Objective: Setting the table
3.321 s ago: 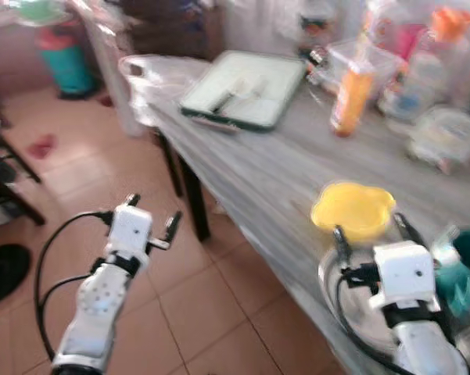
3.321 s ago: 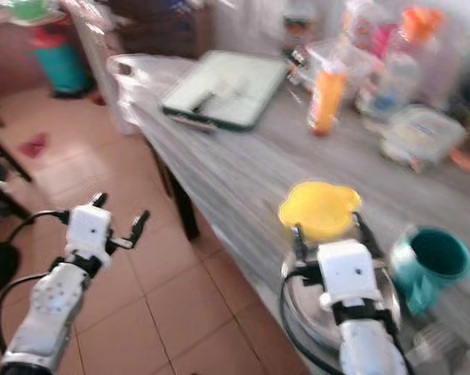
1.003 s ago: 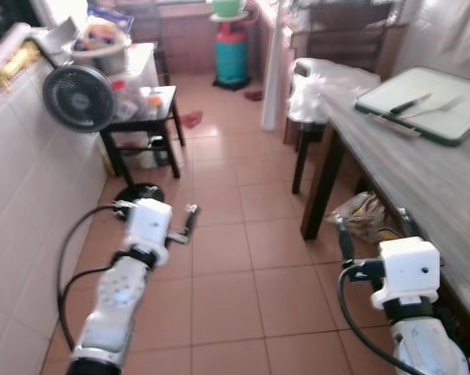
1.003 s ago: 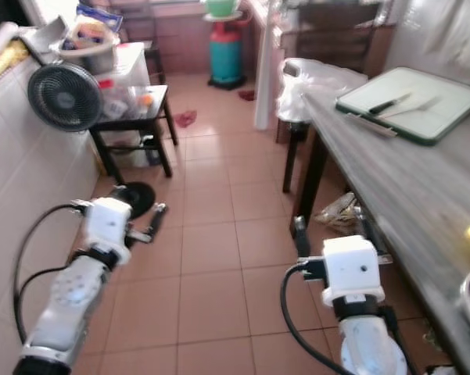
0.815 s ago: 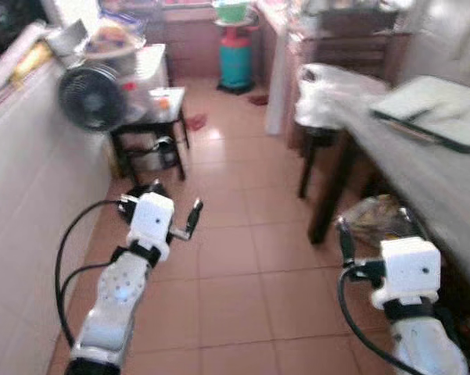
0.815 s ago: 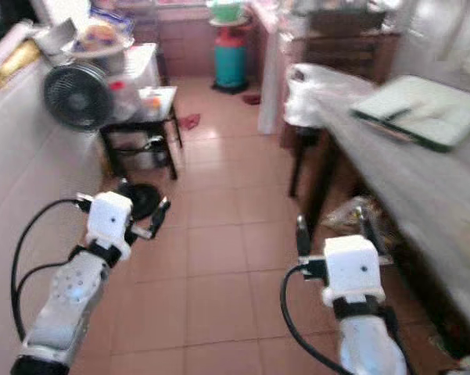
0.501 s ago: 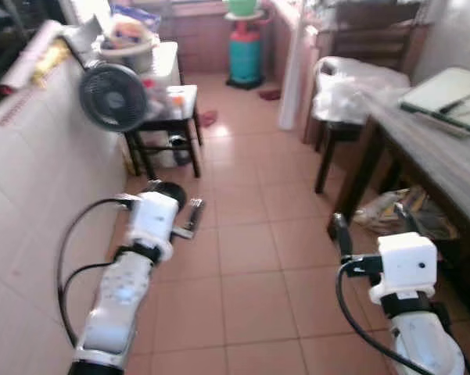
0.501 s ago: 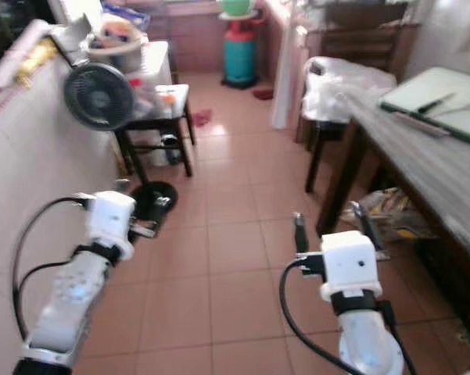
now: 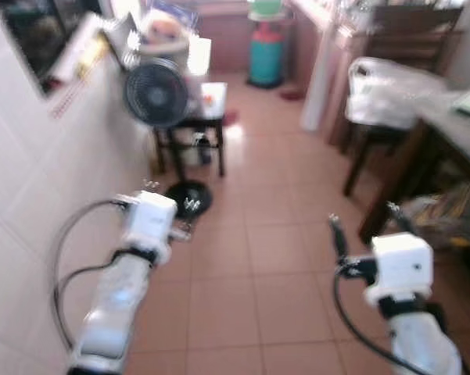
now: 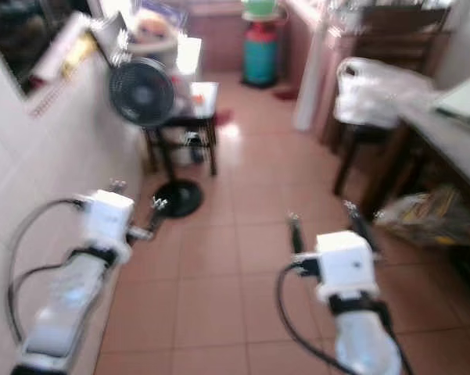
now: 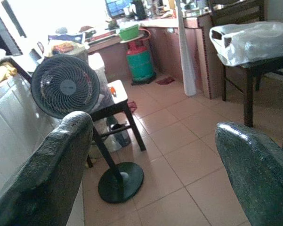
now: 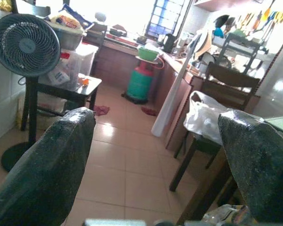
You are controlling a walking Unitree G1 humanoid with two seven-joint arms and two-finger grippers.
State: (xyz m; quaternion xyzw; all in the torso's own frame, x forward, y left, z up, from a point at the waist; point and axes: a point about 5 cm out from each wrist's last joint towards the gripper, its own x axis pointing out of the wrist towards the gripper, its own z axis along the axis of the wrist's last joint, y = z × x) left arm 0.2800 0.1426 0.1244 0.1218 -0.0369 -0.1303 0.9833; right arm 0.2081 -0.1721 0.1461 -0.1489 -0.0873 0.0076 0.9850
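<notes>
Two grippers hang over the tiled floor, both empty with fingers spread apart: the left gripper near the white tiled wall, the right gripper close to the table. The head views are blurred. The table runs along the right side, with only its near edge and a dark leg in view; a pale board lies at that edge. A white bag sits on a chair at the table's far end. A bag of clutter lies on the floor under the table. By the wall a black fan stands on its round base beside a low dark stand loaded with containers. A teal gas cylinder with a green bowl on top stands at the far counter.
</notes>
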